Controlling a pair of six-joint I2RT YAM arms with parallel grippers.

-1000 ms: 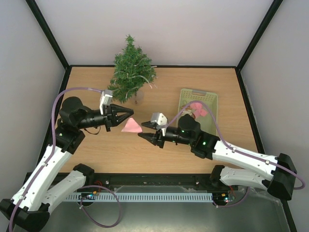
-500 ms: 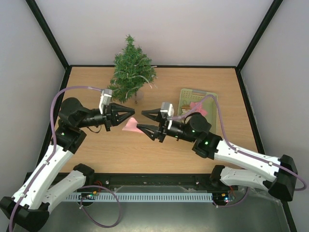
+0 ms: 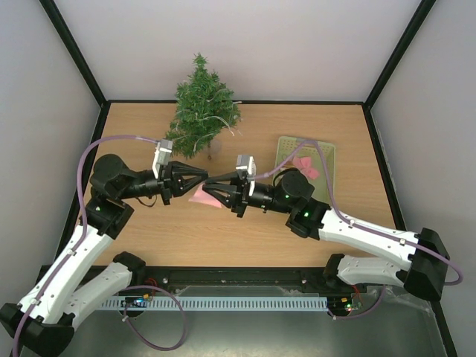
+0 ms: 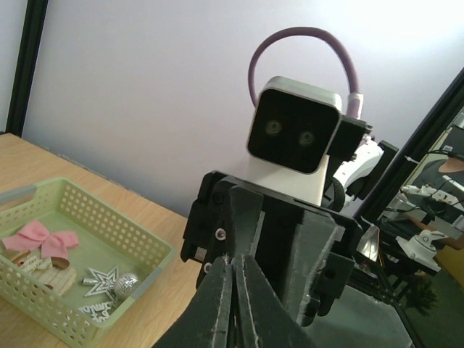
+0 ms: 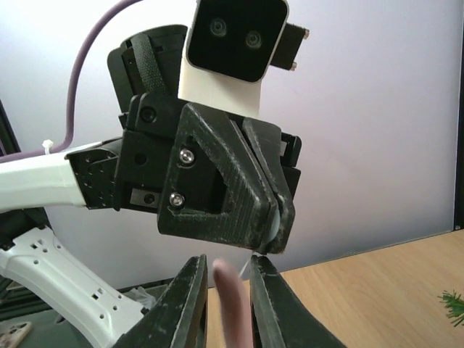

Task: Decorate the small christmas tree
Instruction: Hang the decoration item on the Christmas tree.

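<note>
Since a second ago the right gripper [image 3: 214, 190] has swung left across the table [image 3: 193, 238], opened wide on the way and then narrowed, and it now meets the left gripper [image 3: 204, 177] tip to tip; the left arm has barely shifted. Standing upright in the upper left of the overhead view, at the far edge of the wood, the small christmas tree [image 3: 202, 108] is untouched and has not moved. Just below and to the right of it, near the middle of the frame, a pink ornament [image 3: 199, 196] sits where the two sets of fingertips come together. In the right wrist view this pink piece fills the narrow gap between the right fingers [image 5: 194, 304], which are drawn in around it. Directly above them the left fingers are pressed together, pinching a pale sliver at their tip, and a thin pale strand runs down from there toward the pink piece. Well to the right lies a pale green basket [image 3: 285, 152]; the left wrist view shows a pink bow [image 4: 40, 241] and a silver star [image 4: 98, 277] lying inside it.
</note>
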